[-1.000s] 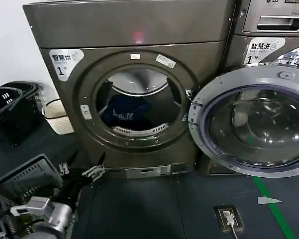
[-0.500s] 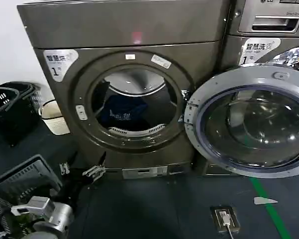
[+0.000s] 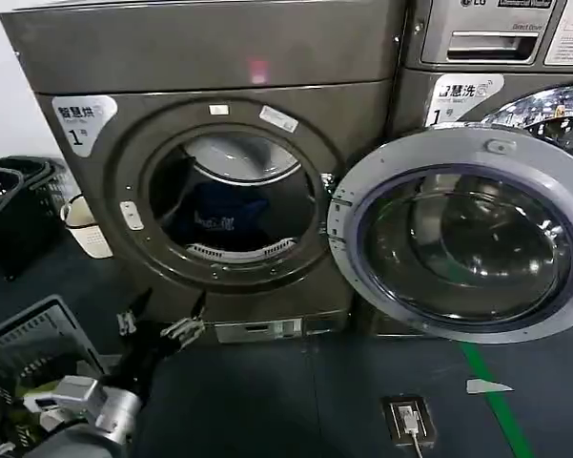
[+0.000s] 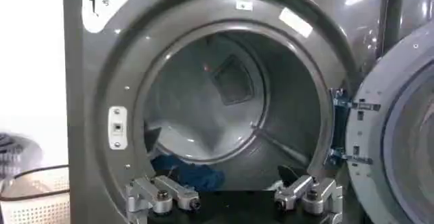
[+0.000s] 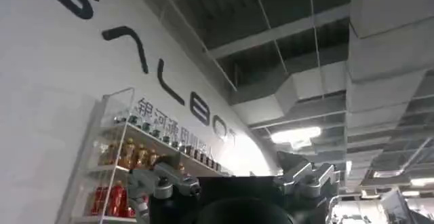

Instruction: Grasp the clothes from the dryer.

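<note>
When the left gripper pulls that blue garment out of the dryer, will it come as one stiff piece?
Probably not. The blue garment lies crumpled, so it should drape and trail. It may drag over the drum lip.

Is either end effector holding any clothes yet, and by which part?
No. The left end effector is open outside the dryer; the blue clothes lie untouched in the drum.

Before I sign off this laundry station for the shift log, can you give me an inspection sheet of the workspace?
Surface: dark floor, green tape line.
Job's things: dryer door swung open; dark blue clothes in the drum.
Clutter: black baskets, cream basket, grey crate.
Hands: left hand open, low before the dryer; right hand open, aimed at the ceiling.
Cables: floor socket with plug.
Surroundings: second machine beside.
</note>
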{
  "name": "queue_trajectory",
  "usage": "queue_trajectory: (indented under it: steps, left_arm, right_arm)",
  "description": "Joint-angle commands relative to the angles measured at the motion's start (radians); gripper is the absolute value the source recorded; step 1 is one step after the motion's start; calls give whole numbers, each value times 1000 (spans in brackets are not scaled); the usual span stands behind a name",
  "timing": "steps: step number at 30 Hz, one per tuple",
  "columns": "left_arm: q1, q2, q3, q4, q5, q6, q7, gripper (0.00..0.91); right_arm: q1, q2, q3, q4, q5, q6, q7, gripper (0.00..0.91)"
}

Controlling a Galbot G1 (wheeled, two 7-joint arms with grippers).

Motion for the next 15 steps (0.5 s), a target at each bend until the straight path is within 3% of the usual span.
queue_trajectory:
  steps: [1,7,15]
  left_arm:
    - [2,-1,0,-2,1,-1,1,907]
    - [-5,-6,-1,-1,1,-8,4,907]
    - [-17,-9,-2,6,1,-22,8,907]
  right_arm:
    - [1,0,-4,-1,8,34,-4,907]
    - [5,3,11,5,42,17,-44,907]
    - [1,2,33,2,55,-14,-54,907]
